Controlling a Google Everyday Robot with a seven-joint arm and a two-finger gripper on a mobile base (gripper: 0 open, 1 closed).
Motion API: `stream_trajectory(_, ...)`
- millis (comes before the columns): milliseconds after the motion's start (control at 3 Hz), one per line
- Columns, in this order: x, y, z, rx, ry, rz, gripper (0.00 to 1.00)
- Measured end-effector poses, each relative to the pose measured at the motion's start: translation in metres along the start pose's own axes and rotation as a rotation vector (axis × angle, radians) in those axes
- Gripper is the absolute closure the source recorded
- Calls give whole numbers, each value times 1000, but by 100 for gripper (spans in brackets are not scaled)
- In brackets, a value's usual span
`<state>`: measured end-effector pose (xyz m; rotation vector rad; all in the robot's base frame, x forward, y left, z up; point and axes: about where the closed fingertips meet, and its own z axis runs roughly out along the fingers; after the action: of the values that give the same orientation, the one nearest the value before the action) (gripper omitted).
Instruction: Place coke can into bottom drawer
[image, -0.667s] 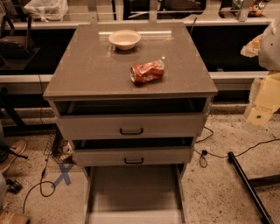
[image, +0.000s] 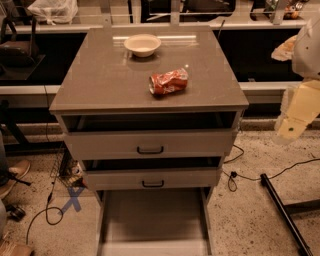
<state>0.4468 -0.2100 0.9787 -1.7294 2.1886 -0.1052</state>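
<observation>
The coke can (image: 169, 81), red, dented and with white lettering, lies on its side on the grey cabinet top (image: 100, 85), right of centre. The bottom drawer (image: 152, 215) is pulled out at floor level, a shallow grey tray with nothing in it. My gripper (image: 292, 122) is at the right edge of the view, a pale cream part hanging off the white arm. It is well right of the cabinet, above the level of the top, and apart from the can.
A white bowl (image: 142, 44) stands at the back of the cabinet top. The two upper drawers (image: 150, 145) with black bar handles are slightly open. A black bar (image: 282, 212) and cables (image: 250, 177) lie on the floor to the right. A blue cross (image: 72, 199) marks the floor on the left.
</observation>
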Motion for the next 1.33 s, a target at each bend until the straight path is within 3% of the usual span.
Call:
stream_trajectory(333, -64, -53, 29, 59, -94, -136, 0)
stream_trajectory(667, -123, -89, 62, 74, -132, -242, 0)
stream_trajectory(1000, -172, -112, 110, 29, -130, -316, 0)
stream_trajectory(1333, -200, -123, 161, -23, -85, -345, 0)
